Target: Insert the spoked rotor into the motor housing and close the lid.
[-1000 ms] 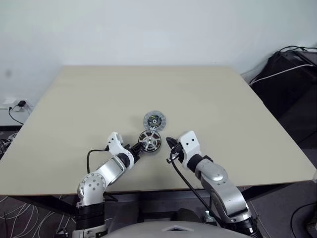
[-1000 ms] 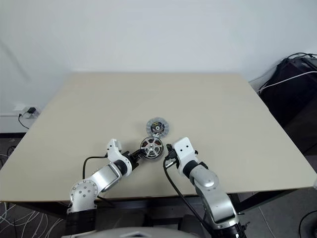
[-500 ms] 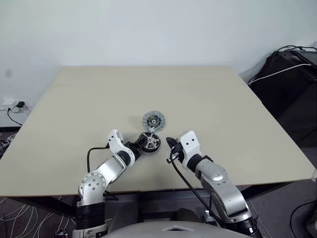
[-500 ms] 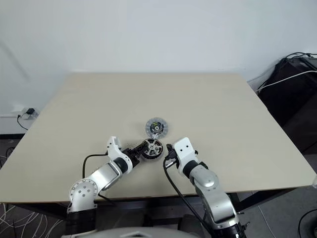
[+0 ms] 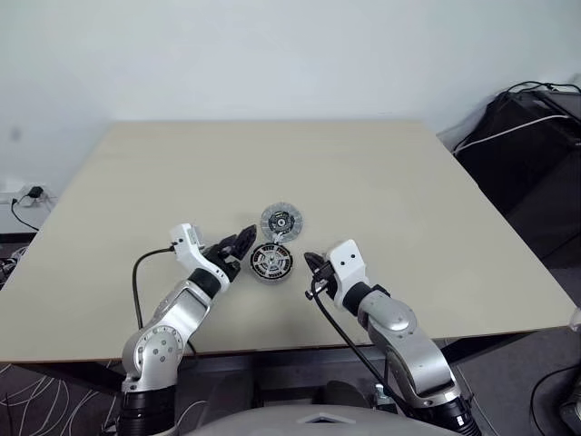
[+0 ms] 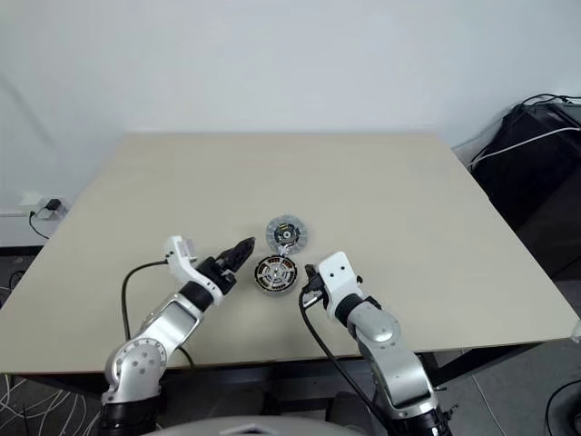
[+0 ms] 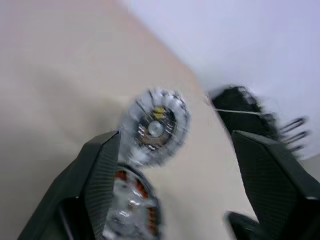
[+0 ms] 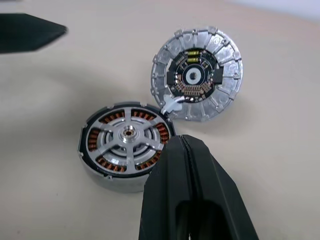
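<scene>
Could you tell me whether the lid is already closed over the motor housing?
No, the lid lies on the table beside the motor housing, dark central part up, and the housing's top is uncovered.

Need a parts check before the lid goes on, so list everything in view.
table: one, beige, under everything
motor housing: one, dark rim, copper windings, near the table's front edge
spoked rotor: one, silvery, sitting inside the housing
lid: one, pale grey, dark central face up, right beside the housing, farther side
bag and cables: black, off the table's right
wall socket: one, white, far left
left gripper: black fingers, open, left of the housing
right gripper: black fingers, shut, right of the housing
</scene>
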Robot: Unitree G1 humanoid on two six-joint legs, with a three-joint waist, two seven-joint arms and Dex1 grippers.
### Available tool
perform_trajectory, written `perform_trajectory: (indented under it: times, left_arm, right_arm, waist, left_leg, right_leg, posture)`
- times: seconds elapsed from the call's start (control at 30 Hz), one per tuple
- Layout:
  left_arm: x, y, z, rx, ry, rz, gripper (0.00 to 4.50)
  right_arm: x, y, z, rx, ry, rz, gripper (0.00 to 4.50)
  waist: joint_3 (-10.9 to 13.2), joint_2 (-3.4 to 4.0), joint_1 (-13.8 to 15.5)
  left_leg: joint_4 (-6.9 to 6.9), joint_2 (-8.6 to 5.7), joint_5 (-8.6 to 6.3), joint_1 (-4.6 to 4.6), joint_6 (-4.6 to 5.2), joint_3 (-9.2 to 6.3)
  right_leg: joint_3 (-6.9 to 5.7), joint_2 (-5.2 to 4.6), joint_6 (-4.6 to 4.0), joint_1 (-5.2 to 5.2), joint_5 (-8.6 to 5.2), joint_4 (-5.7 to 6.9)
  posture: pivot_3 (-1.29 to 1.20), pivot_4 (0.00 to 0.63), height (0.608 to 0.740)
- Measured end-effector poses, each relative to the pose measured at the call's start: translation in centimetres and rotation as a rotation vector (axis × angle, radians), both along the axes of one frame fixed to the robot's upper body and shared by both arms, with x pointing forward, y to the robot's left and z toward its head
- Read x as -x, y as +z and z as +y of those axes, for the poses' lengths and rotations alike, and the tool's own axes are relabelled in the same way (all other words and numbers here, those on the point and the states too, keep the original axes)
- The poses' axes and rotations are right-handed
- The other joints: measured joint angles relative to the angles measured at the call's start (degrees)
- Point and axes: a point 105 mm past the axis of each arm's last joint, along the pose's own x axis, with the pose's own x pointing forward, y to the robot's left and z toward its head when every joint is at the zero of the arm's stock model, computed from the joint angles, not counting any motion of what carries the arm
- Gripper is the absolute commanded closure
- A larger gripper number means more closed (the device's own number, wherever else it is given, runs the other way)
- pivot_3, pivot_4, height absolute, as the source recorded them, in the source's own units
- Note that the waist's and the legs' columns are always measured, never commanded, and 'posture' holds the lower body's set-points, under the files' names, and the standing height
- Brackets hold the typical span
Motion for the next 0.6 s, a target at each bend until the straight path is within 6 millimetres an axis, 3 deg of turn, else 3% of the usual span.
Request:
perform_trajectory:
  times: [0.1,0.17,0.5,0.6]
  left_arm:
    - [0.6,-0.2,0.7,-0.223,0.028,-0.154,0.75]
    - [1.1,-0.4,0.7,-0.312,0.022,-0.234,1.13]
    - [4.6,-5.3,0.5,-0.501,-0.158,-0.263,4.33]
    - [5.2,-5.7,0.5,-0.509,-0.182,-0.267,4.49]
  right_arm:
    - [-0.3,0.2,0.3,-0.018,0.003,-0.001,4.5]
    - [-0.5,0.0,0.6,-0.027,0.006,0.009,4.5]
    - [-1.6,-1.6,2.5,-0.037,0.054,0.075,4.5]
    - [-2.2,-1.5,3.8,-0.039,0.088,0.075,4.5]
  waist:
    - [0.0,0.0,0.1]
    - [0.0,0.02,0.2]
    - [0.0,0.14,-0.1]
    - [0.0,0.18,-0.2]
  left_leg:
    - [-0.18,-0.01,0.0,0.03,0.0,0.2]
    - [-0.25,-0.01,-0.01,0.02,0.01,0.22]
    - [-0.47,0.04,-0.02,-0.02,0.02,0.29]
    - [-0.46,0.04,-0.02,-0.02,0.03,0.3]
  right_leg:
    - [0.19,-0.04,0.0,-0.1,0.0,-0.06]
    - [0.22,-0.05,0.0,-0.15,0.0,-0.09]
    - [0.28,-0.06,-0.08,-0.35,-0.04,-0.14]
    - [0.29,-0.06,-0.07,-0.34,-0.04,-0.13]
  posture:
    - [0.0,0.0,0.74]
    - [0.0,0.0,0.74]
    - [0.0,0.0,0.74]
    - [0.0,0.0,0.74]
